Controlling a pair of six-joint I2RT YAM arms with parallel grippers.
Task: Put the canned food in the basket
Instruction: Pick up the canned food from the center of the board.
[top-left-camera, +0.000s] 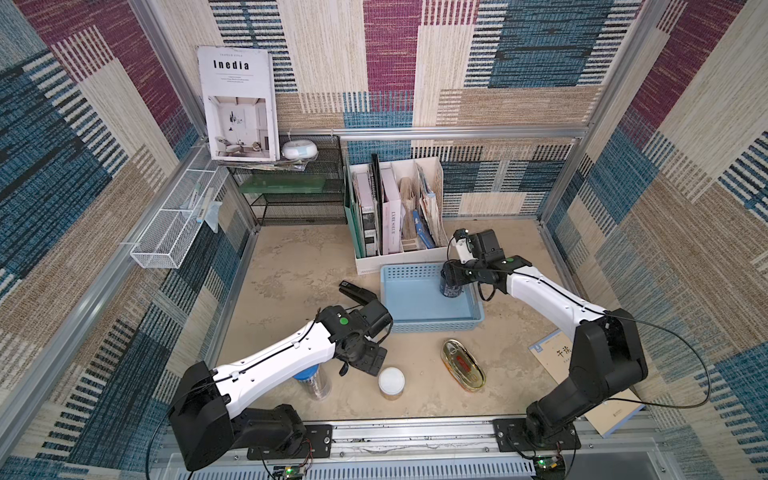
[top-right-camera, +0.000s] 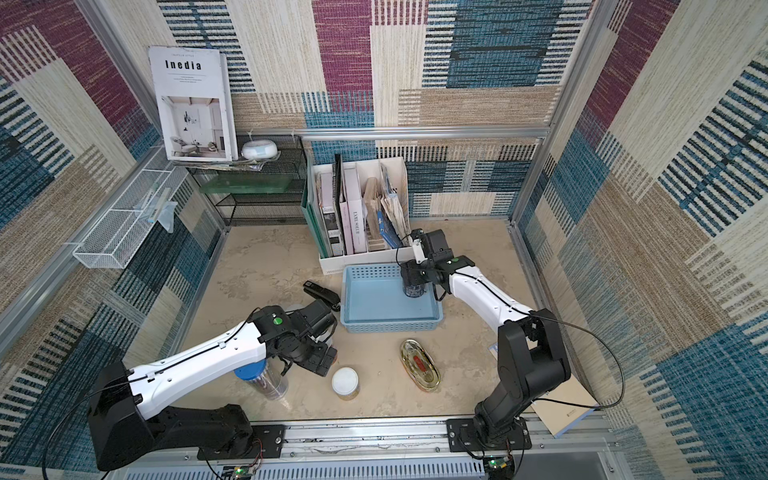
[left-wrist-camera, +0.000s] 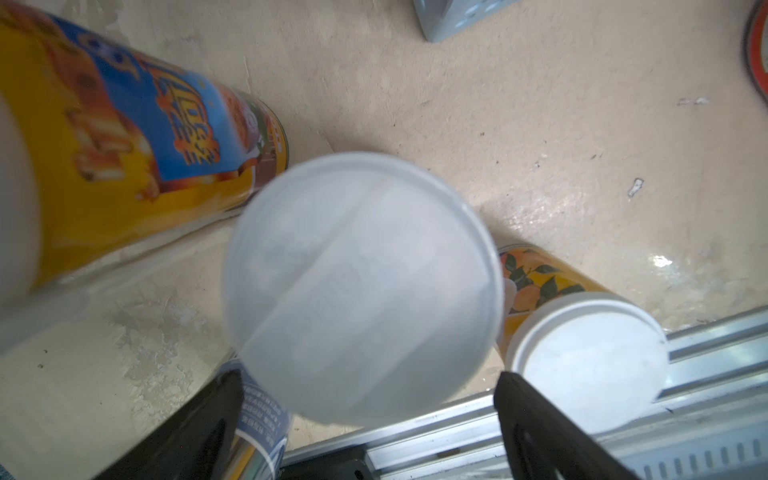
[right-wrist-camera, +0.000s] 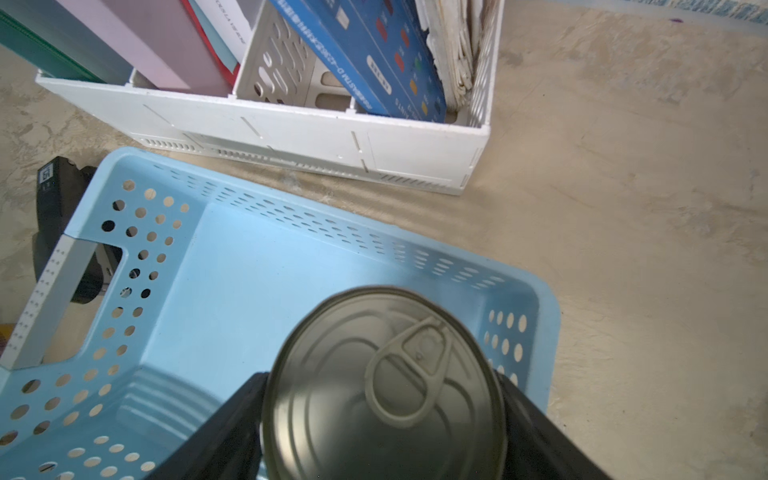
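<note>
In both top views the light blue basket (top-left-camera: 415, 299) (top-right-camera: 374, 299) sits mid-table. My right gripper (right-wrist-camera: 382, 378) (top-left-camera: 453, 274) is shut on the dark pull-tab can (right-wrist-camera: 386, 395) (top-left-camera: 451, 287), upright inside the basket's far right corner. My left gripper (left-wrist-camera: 370, 376) (top-left-camera: 361, 359) points down, open, its fingers standing either side of a tall white-lidded can (left-wrist-camera: 361, 286). Beside it stands a second tall can (left-wrist-camera: 137, 137) with a yellow and blue label. The short white-lidded yellow can (top-left-camera: 391, 382) (left-wrist-camera: 590, 357) and the flat oval gold tin (top-left-camera: 462, 365) (top-right-camera: 419, 365) rest on the table near the front.
A clear blue-lidded pencil tube (top-left-camera: 311, 380) stands under my left forearm. A black stapler (top-left-camera: 359, 293) lies left of the basket, and a white file organiser (top-left-camera: 399, 208) stands behind it. A booklet (top-left-camera: 552, 353) lies at the right, and the aluminium rail (top-left-camera: 415, 436) runs along the front.
</note>
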